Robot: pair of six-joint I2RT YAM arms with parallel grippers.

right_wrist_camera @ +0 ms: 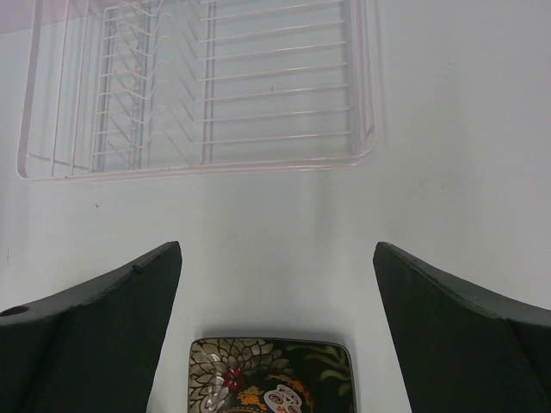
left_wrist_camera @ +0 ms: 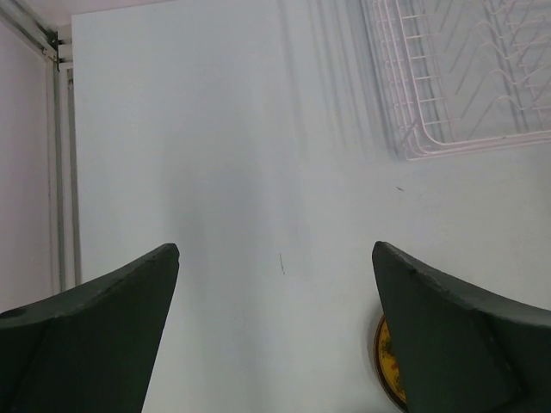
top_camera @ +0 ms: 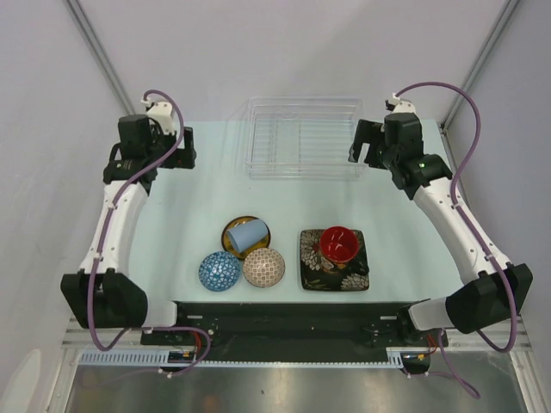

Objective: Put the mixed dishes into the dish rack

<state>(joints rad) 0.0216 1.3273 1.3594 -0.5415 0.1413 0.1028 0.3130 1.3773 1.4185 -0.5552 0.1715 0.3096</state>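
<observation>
The clear dish rack (top_camera: 303,138) stands at the back middle of the table, with nothing in it; it also shows in the left wrist view (left_wrist_camera: 465,77) and the right wrist view (right_wrist_camera: 198,86). Near the front, a pale blue cup (top_camera: 248,233) lies on its side on the small yellow plate (top_camera: 232,231). The blue bowl (top_camera: 219,271) and beige bowl (top_camera: 263,267) sit upside down. The red-inside mug (top_camera: 339,244) stands on the black floral square plate (top_camera: 333,261). My left gripper (top_camera: 182,148) and right gripper (top_camera: 364,144) are open and hold nothing, at either end of the rack.
The yellow plate's rim (left_wrist_camera: 385,361) peeks past my left gripper's right finger. The square plate's far edge (right_wrist_camera: 271,374) lies between my right gripper's fingers, below them. Grey walls and metal frame posts (top_camera: 99,52) surround the table.
</observation>
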